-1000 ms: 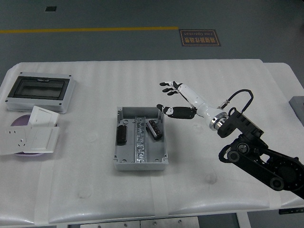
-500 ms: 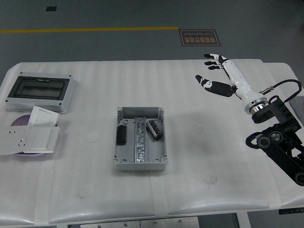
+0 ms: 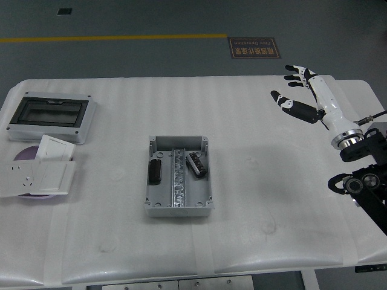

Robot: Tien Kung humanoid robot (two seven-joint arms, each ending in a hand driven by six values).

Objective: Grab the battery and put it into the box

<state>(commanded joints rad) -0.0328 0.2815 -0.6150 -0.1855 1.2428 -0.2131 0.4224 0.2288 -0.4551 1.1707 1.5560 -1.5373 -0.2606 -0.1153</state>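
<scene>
A grey open box (image 3: 179, 205) sits at the middle of the white table. Two dark batteries lie inside it: one (image 3: 155, 170) in the left compartment, another (image 3: 196, 164) tilted in the right compartment. My right hand (image 3: 294, 90) hovers over the far right of the table, well away from the box, its white and black fingers spread and holding nothing. The left arm does not show.
A grey enclosure with a dark window (image 3: 51, 116) lies at the far left. In front of it, white socket plates (image 3: 39, 171) rest on a purple disc (image 3: 24, 153). The table's right edge runs close to my right arm.
My right hand has drawn back from above the box's right side to the far right of the table, rising and staying open. The batteries have not moved.
</scene>
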